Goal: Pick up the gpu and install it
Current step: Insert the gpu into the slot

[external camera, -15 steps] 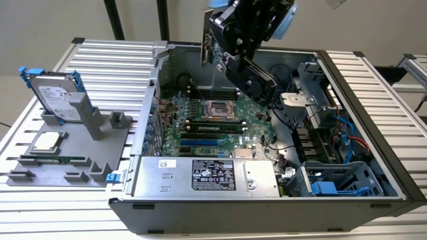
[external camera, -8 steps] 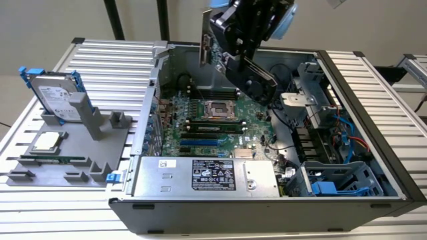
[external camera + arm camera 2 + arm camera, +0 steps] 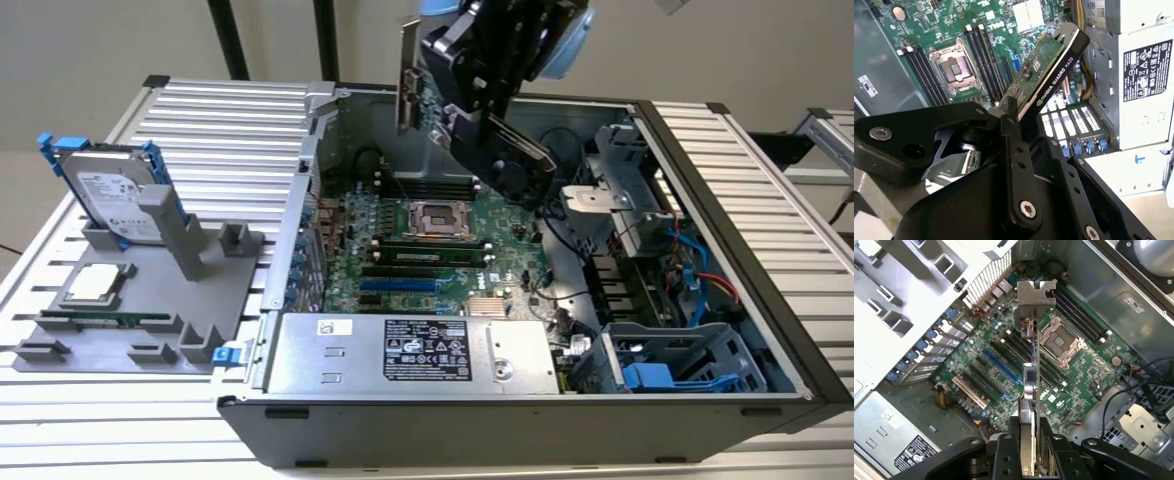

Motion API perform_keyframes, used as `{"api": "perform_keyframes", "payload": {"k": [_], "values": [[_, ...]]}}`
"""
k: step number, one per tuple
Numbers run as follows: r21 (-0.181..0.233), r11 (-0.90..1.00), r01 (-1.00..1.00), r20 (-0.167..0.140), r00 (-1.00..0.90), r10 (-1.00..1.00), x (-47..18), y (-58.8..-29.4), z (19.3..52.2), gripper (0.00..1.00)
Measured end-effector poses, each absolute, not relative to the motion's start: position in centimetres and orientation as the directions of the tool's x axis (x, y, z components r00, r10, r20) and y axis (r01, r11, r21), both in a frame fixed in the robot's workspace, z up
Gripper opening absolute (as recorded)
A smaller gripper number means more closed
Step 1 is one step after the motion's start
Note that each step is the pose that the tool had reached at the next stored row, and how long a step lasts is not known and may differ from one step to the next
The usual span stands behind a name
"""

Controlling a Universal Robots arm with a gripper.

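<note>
Standing well to the exterior view's left of the jaws, a hard drive [image 3: 114, 195] sits upright in a grey fixture [image 3: 160, 290] on the slatted desk [image 3: 220, 120]. The jaws are clamped on the gpu [image 3: 1046, 67], holding it tilted above the motherboard [image 3: 427, 250] inside the open computer case [image 3: 534, 430]. Its silver bracket [image 3: 1035, 294] is the end farthest from them. The card looks light and stiff but fragile, best gripped on board and cooler, clear of the contacts. Where the pads bear on it, and which slot lies beneath, is hard to make out.
</note>
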State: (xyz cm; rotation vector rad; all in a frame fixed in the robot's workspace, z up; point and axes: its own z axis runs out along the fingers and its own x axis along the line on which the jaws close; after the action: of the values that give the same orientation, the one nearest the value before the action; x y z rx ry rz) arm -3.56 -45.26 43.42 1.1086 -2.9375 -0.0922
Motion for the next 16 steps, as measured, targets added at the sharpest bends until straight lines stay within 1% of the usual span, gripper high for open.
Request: {"api": "perform_keyframes", "payload": {"k": [16], "values": [[0.055,0.692,-0.72,-0.02,-0.694,-0.72,-3.56,-45.26,43.43,0.0]]}}
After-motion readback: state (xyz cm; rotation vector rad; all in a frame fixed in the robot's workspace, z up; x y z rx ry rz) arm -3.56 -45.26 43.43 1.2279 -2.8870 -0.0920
